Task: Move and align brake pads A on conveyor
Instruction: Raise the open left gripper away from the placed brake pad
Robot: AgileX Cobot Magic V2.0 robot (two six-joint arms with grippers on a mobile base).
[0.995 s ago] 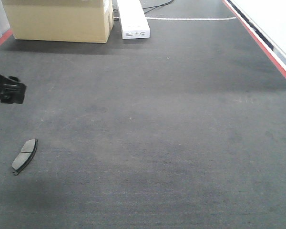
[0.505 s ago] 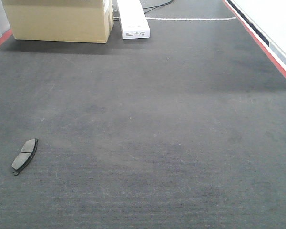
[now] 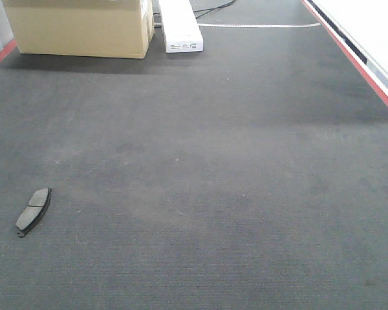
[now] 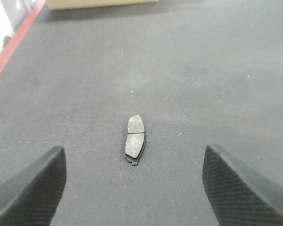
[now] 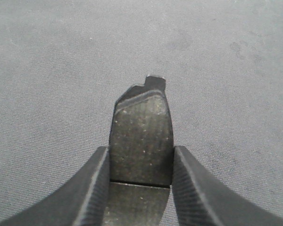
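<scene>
Looking through your left wrist camera, you have the left gripper [image 4: 133, 150] spread wide, its dark textured fingers [image 4: 30, 188] sitting at the two bottom corners of the view. Ahead of them, roughly centred in the gap and touching neither, the loose brake pad [image 4: 135, 142] lies flat on the conveyor [image 3: 246, 161]. Its dull grey friction face is up, the groove crosses its middle, and a sliver of black backing plate shows along its near end. Its long axis runs away from the camera with a slight tilt. In the front view you find that same pad near the belt's lower left, well apart from the cardboard box [image 3: 77, 29] and the white box [image 3: 180, 26] at the far end. A red edge [image 3: 349, 51] runs up the right side. On your right wrist camera, the right gripper [image 5: 140, 150] is clamped on the gripped brake pad [image 5: 141, 132]. One finger presses each side of it, and a small black tab sticks out at its far end. Whether this pad touches the belt below, you cannot tell.
</scene>
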